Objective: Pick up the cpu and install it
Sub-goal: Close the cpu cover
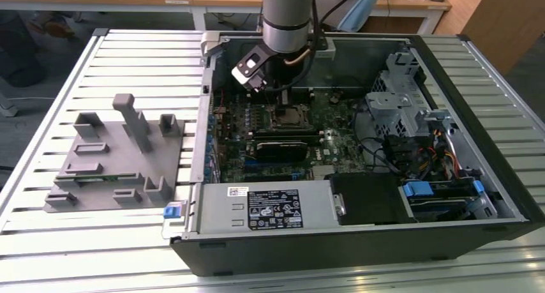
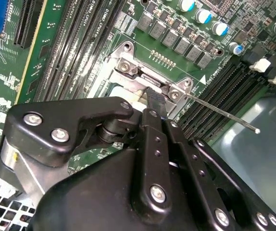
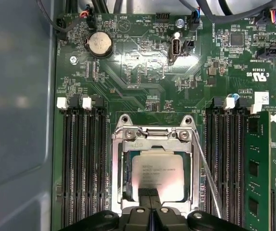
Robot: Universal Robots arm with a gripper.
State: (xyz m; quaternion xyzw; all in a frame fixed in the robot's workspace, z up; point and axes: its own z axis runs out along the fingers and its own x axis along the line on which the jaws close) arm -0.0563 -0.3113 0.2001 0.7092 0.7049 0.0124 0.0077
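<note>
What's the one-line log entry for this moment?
gripper: shut, tips at edge of silvery square cpu | cpu: lying inside metal-framed socket | contact: cannot tell

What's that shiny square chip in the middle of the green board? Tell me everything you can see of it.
The cpu is a small flat square with a silvery metal top, faint print and a thin darker rim. It lies level inside the socket's metal frame on the green motherboard. The gripper, fingers closed, sits at one edge of it.
</note>
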